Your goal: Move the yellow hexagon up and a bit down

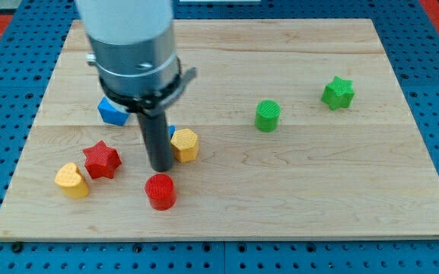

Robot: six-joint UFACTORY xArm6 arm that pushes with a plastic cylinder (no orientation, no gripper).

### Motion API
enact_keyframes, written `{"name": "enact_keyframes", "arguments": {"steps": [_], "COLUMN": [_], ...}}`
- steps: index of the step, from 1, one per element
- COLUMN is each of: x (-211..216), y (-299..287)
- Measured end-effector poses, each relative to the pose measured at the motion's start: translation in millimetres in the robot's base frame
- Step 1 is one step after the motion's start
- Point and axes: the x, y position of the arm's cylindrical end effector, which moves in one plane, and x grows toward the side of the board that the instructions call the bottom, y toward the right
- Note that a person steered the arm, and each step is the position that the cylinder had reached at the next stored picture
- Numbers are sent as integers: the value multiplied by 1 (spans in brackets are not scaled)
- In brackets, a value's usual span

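1. I carry no pincer to open or close, only a dark rod; my tip [160, 169] rests on the wooden board [318, 190].
2. The yellow hexagon [185, 144] sits at about 1 o'clock from my tip, just beside the rod, apparently touching it or nearly so.
3. To send it toward 12 o'clock, I judge I must first get under it, at its 6 o'clock side, then push straight.
4. The red cylinder [160, 191] lies just at my 6 o'clock, so the swing round should be tight.
5. A blue block [112, 111] at 11 o'clock is partly hidden by my arm; keep the push off it.
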Motion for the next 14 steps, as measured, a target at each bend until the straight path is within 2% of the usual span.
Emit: {"name": "enact_keyframes", "arguments": {"steps": [2, 4, 5, 6, 9, 10, 11, 12, 13, 14], "x": [-14, 14, 1, -26, -55, -89, -103, -164, -130, -113], "y": [5, 31, 58, 65, 66, 33, -1, 15, 82, 57]}}
